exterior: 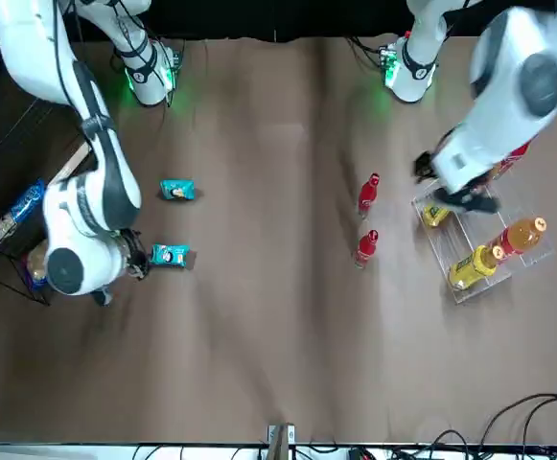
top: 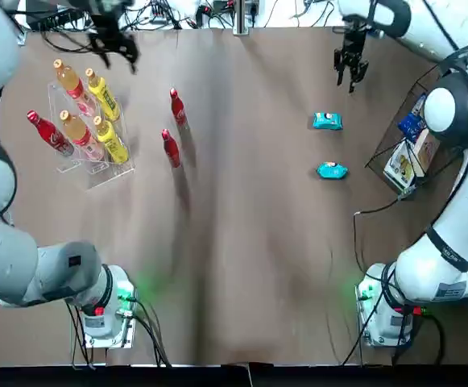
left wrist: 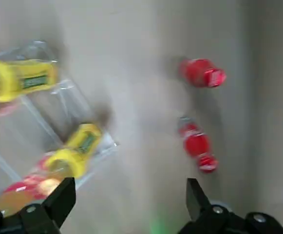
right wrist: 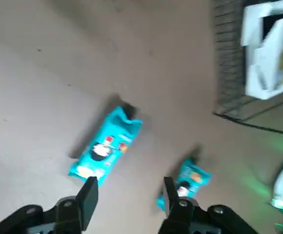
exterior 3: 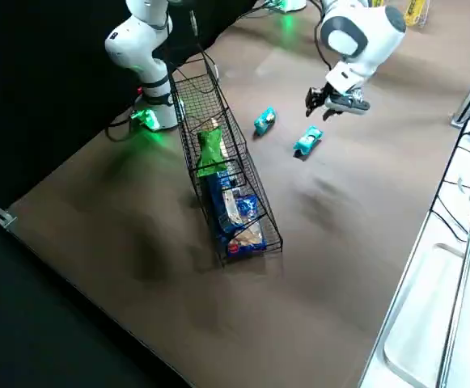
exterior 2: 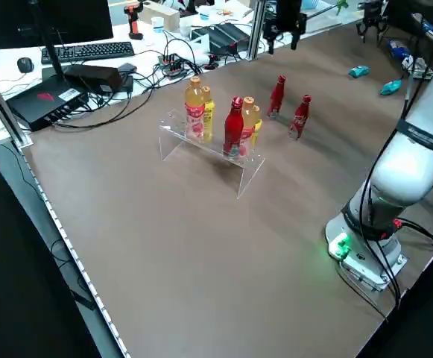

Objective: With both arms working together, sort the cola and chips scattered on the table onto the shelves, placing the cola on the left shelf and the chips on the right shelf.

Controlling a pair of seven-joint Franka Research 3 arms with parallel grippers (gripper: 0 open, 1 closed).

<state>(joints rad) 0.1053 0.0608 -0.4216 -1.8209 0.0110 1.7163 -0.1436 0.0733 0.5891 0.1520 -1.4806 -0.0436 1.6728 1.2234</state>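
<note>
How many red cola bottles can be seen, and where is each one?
3. One cola stands on the clear shelf beside the orange and yellow bottles. The other two stand upright on the table, just right of that shelf. None seems hidden.

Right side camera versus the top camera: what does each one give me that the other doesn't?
Only the right side view shows the green chips packet inside the black wire basket rack. Only the top view shows the clear acrylic rack holding one cola bottle, the two cola bottles standing on the table, and the left claw, open. Both show the two teal packets and the open right claw.
</note>
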